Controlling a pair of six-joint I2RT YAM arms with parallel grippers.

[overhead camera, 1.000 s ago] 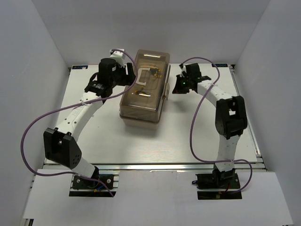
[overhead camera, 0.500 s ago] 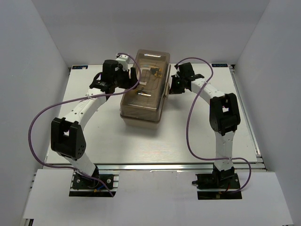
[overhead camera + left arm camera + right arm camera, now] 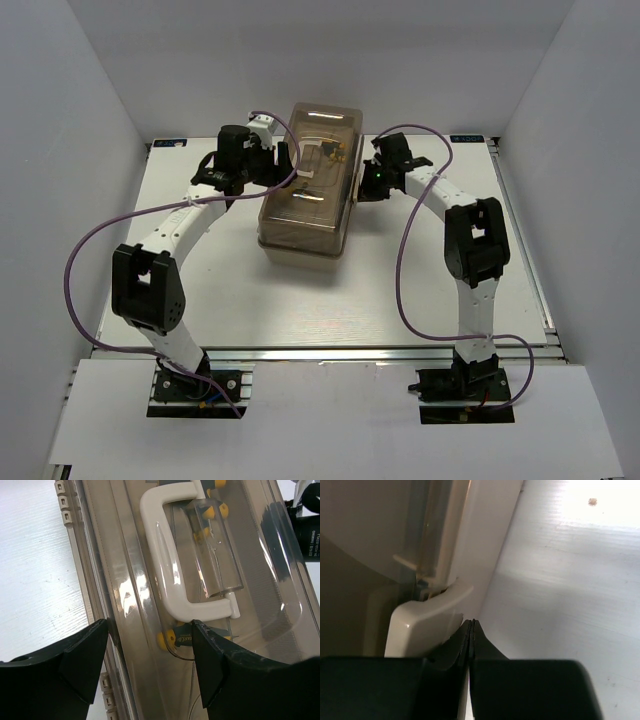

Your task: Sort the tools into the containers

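Two white-and-black robot arms close in on a beige plastic toolbox (image 3: 308,195) with a translucent brown lid (image 3: 125,580), which stands shut at the far middle of the white desk (image 3: 200,290). The left arm (image 3: 175,235) bows up from its base, well to the near left of the toolbox, and bends in toward the box's far left side. The left gripper (image 3: 150,625) hangs over the lid with its black fingers (image 3: 82,655) spread wide and nothing between them but the lid below. One finger is above the lid's ribbed left edge and the other beside the near end of the curved beige handle (image 3: 167,560).

The right arm (image 3: 470,235) rises from the near right of the toolbox and folds in toward its right wall. The right gripper (image 3: 471,624) is pinched fully closed and empty, its tips right at the lower corner of the beige latch (image 3: 422,625).

Small yellow-and-black T-handle hex keys (image 3: 172,639) show through the lid, lying inside the toolbox under the handle.

Bare desk stretches from the toolbox's near end to the arm bases and along both long sides. The box's far end sits close to the desk's far edge, where plain white walls (image 3: 80,120) box in the space. Purple cables (image 3: 75,270) loop outward from each arm.
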